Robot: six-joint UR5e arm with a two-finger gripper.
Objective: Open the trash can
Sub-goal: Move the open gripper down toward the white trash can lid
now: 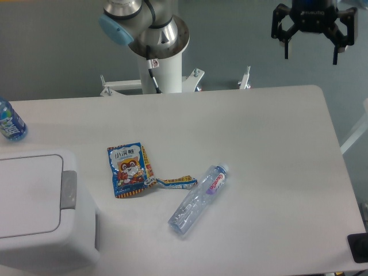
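Observation:
The trash can (40, 230) is a large boxy white bin at the lower left, partly cut off by the frame edge. Its flat white lid (29, 192) lies shut, with a small grey push tab (69, 188) on its right edge. My gripper (311, 57) hangs high at the upper right, above the table's far right corner, far from the bin. Its two fingers (286, 49) stand wide apart with nothing between them.
A blue snack wrapper (130, 170) with a torn strip lies mid-table. A clear plastic bottle (198, 200) lies on its side to its right. A blue bottle (10, 122) stands at the left edge. The arm's base (158, 43) is behind the table.

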